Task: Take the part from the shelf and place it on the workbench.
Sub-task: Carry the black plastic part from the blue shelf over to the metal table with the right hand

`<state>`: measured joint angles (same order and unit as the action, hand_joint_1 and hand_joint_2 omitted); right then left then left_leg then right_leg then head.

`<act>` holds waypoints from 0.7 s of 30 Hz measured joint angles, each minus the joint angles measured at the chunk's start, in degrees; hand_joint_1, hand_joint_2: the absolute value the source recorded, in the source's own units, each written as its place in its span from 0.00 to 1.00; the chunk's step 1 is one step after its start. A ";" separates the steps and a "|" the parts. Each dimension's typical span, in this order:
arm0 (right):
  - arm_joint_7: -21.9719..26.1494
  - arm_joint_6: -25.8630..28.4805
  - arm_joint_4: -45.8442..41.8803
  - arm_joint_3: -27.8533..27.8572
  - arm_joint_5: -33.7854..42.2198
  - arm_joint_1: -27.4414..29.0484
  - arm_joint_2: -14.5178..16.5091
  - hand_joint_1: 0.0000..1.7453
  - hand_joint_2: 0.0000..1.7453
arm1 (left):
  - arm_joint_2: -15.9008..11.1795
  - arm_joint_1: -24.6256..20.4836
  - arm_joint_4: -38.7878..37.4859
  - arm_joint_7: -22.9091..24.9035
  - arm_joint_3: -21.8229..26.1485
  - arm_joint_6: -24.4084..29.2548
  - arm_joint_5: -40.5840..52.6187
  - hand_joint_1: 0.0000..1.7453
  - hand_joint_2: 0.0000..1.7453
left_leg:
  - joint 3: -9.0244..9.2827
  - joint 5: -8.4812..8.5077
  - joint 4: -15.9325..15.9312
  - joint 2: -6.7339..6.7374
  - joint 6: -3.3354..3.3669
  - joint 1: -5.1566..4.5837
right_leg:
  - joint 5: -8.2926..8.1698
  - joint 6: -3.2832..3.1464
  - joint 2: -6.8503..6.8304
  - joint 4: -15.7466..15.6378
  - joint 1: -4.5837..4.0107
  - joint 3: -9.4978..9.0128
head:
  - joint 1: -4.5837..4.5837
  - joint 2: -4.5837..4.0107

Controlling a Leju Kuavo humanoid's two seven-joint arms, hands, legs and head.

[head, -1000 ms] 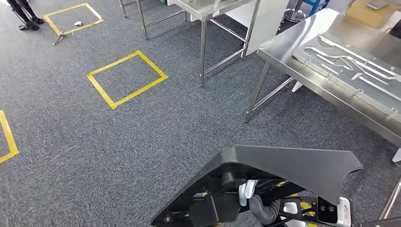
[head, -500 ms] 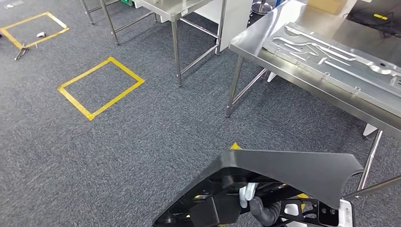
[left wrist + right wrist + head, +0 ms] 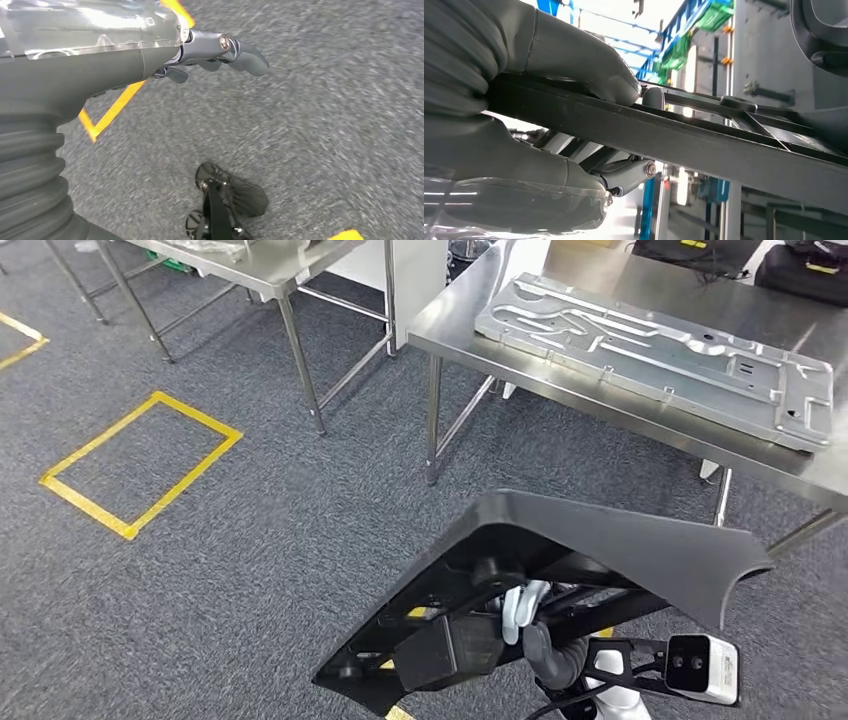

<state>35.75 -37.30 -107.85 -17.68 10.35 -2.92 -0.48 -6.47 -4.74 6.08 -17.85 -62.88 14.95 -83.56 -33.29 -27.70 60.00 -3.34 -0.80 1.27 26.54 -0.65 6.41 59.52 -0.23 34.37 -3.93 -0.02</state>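
1. Right now I am holding the black part (image 3: 600,570) in my right hand (image 3: 549,100), thumb and fingers clamping one of its dark bars from both sides.
2. It is hanging tilted in front of me above the grey carpet (image 3: 220,570), near the steel workbench (image 3: 600,390) but not on it.
3. A grey metal plate (image 3: 660,345) is lying on that bench.
4. My left hand (image 3: 210,55) is hanging over the carpet, fingers loosely apart, holding nothing.
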 joint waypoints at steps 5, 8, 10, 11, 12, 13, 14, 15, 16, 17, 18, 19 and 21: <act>0.00 1.87 -0.03 -0.17 0.30 -1.16 -0.10 1.00 1.00 | -1.04 -0.66 0.00 -0.09 -0.11 -1.11 0.00 0.00 1.00 | 0.55 0.60 -1.35 2.72 1.67 0.22 | 2.31 1.58 -2.75 3.80 0.05 2.21 | 0.02 0.00; -0.01 2.43 -0.01 -0.69 0.08 -1.79 -0.14 1.00 1.00 | -1.36 -0.52 0.00 -0.18 -0.19 -1.09 0.00 0.00 1.00 | 0.71 0.42 -1.49 4.71 1.90 0.04 | 6.68 2.45 -5.86 14.20 0.57 7.71 | 0.02 0.00; 0.01 2.86 0.01 -1.01 0.02 -1.95 -0.19 1.00 1.00 | -1.45 -0.53 0.00 -0.18 -0.20 -1.07 0.00 0.00 1.00 | 0.94 0.12 -1.49 6.05 1.74 0.03 | 5.43 2.76 -6.32 14.81 0.93 8.35 | 0.02 0.00; 0.01 3.12 0.01 -1.14 -0.03 -2.07 -0.21 1.00 1.00 | -1.45 -0.58 0.00 -0.18 -0.21 -1.08 0.00 0.00 1.00 | 1.20 -0.08 -1.49 6.65 1.61 0.03 | 3.46 2.78 -6.79 11.77 1.03 6.91 | 0.02 0.00; 0.01 3.40 0.01 -1.29 -0.15 -2.20 -0.22 1.00 1.00 | -1.45 -0.62 0.00 -0.17 -0.23 -1.12 0.00 0.00 1.00 | 1.54 -0.30 -1.49 7.21 1.41 0.02 | 1.37 2.65 -7.92 7.52 1.00 4.77 | 0.02 0.00; 0.01 3.69 0.00 -1.51 -0.36 -2.31 -0.23 1.00 1.00 | -1.44 -0.64 0.00 -0.16 -0.29 -1.18 0.00 0.00 1.00 | 1.88 -0.59 -1.46 7.72 1.10 -0.11 | -0.09 2.35 -9.22 3.67 0.75 2.82 | 0.02 0.00; 0.01 3.95 -0.02 -1.75 -0.59 -2.37 -0.23 1.00 1.00 | -1.42 -0.65 0.00 -0.14 -0.37 -1.25 0.00 0.00 1.00 | 2.16 -0.85 -1.45 8.23 0.80 -0.23 | -0.89 1.99 -10.14 1.00 0.46 1.50 | 0.02 0.00; 0.00 4.19 -0.03 -2.01 -0.82 -2.40 -0.25 1.00 1.00 | -1.40 -0.66 0.00 -0.09 -0.48 -1.32 0.00 0.00 1.00 | 2.42 -1.08 -1.49 8.77 0.45 -0.35 | -1.02 1.60 -10.61 -0.28 0.16 0.91 | 0.02 0.00; 0.00 4.42 -0.04 -2.24 -1.03 -2.37 -0.28 1.00 1.00 | -1.38 -0.68 0.00 -0.04 -0.60 -1.39 0.00 0.00 1.00 | 2.68 -1.27 -1.61 9.35 0.10 -0.43 | -0.82 1.25 -10.20 -0.46 -0.09 0.92 | 0.02 0.00; 0.00 4.65 -0.09 -2.41 -1.18 -2.34 -0.32 1.00 1.00 | -1.34 -0.75 0.01 0.02 -0.77 -1.48 0.00 0.00 1.00 | 3.02 -1.43 -1.80 9.90 -0.23 -0.38 | -0.84 0.91 -9.38 -0.63 -0.06 0.85 | 0.01 0.00; 0.00 4.92 -0.12 -2.57 -1.29 -2.34 -0.36 1.00 1.00 | -1.30 -0.86 0.02 0.07 -1.00 -1.57 0.00 0.00 1.00 | 3.29 -1.74 -1.68 9.57 -0.56 -0.27 | -0.90 0.58 -8.68 -0.90 0.06 0.62 | 0.01 0.00; 0.01 5.18 -0.14 -2.75 -1.32 -2.48 -0.39 1.00 1.00 | -1.25 -0.99 0.03 0.11 -1.23 -1.67 0.00 0.00 1.00 | 3.13 -2.47 -0.78 8.54 -0.77 -0.15 | -0.99 0.19 -8.01 -1.18 0.23 0.34 | 0.01 0.00; 0.01 5.69 -0.14 -3.22 -1.17 -2.96 -0.41 1.00 1.00 | -1.17 -1.08 0.04 0.23 -1.57 -1.79 0.00 0.00 1.00 | 0.63 -5.51 4.82 5.43 -0.96 0.04 | -1.05 -0.49 -6.75 -1.53 0.47 -0.13 | 0.01 0.00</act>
<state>35.76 -31.61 -108.00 -20.89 9.18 -5.88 -0.89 -7.64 -5.82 6.12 -17.62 -64.45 13.16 -83.56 -32.66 -33.21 64.82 2.09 -1.75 1.31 25.49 -1.14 -0.34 57.99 0.24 34.24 -3.93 -0.02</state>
